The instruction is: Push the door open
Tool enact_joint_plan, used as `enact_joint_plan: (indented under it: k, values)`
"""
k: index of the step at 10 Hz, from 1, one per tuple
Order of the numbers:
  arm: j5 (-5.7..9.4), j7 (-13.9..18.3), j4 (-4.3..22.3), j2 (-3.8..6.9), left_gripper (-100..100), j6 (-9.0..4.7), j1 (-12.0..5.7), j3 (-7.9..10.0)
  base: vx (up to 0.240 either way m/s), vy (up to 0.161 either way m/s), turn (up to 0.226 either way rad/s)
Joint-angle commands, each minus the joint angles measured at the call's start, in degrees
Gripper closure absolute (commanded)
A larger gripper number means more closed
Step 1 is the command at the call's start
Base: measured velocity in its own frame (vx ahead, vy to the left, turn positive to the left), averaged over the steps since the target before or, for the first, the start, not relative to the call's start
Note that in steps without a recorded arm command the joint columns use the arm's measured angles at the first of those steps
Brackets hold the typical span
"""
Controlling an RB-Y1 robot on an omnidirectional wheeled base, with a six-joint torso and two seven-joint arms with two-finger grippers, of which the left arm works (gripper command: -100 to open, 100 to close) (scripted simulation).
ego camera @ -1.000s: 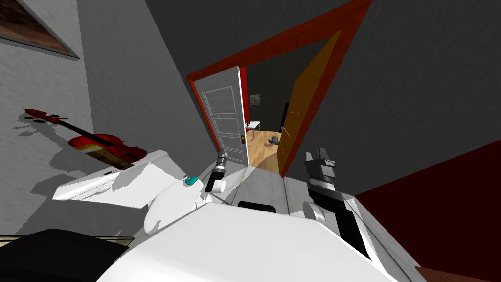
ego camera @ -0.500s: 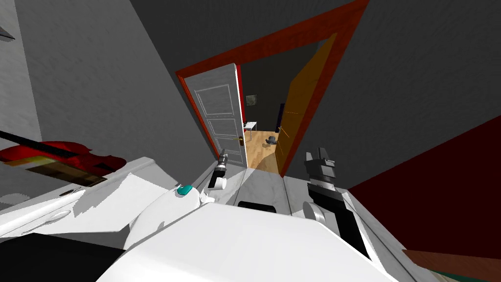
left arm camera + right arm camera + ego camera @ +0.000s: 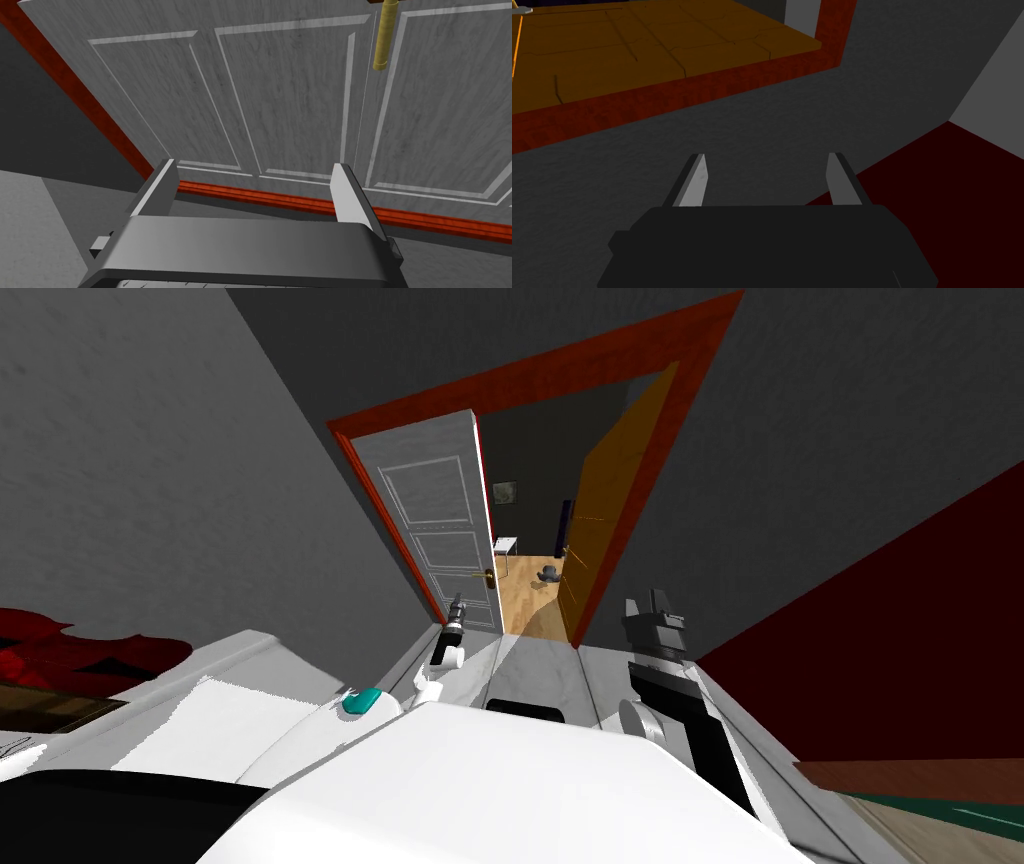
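Grey fingers of the left gripper [image 3: 255,165] stood wide apart, empty. Just ahead ran the red frame [image 3: 300,202], then the grey panelled door [image 3: 300,100], ajar, its brass handle [image 3: 382,40] farther off. The right gripper [image 3: 767,156] was likewise spread, empty.

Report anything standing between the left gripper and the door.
Nothing visible does. The left gripper, open, points straight at the grey panelled door with no object between them. The brass handle lies farther along the panel, out of the way.
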Motion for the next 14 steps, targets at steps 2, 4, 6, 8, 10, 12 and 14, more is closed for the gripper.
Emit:
enact_joint_plan:
  k: [2,4,6,8,10,12,14]
  values:
    - [0.1,-0.14,4.33,0.05,-100,0.14,-2.83,1.27,0.044,0.117,-0.152]
    - [0.16,-0.23,7.59,0.0,-100,0.15,-4.9,2.18,0.061,0.132,-0.159]
    - [0.22,-0.33,10.83,-0.06,-100,0.16,-6.94,3.08,0.051,0.134,-0.16]
    - [0.28,-0.42,13.93,-0.16,-100,0.17,-8.9,3.95,0.032,0.121,-0.134]
    - [0.34,-0.51,16.97,-0.28,-100,0.18,-10.82,4.8,0.067,0.123,-0.14]
    - [0.4,-0.59,19.82,-0.43,-100,0.19,-12.62,5.59,0.032,0.132,-0.143]
    - [0.45,-0.67,22.58,-0.59,-100,0.2,-14.36,6.36,0.032,0.126,-0.115]
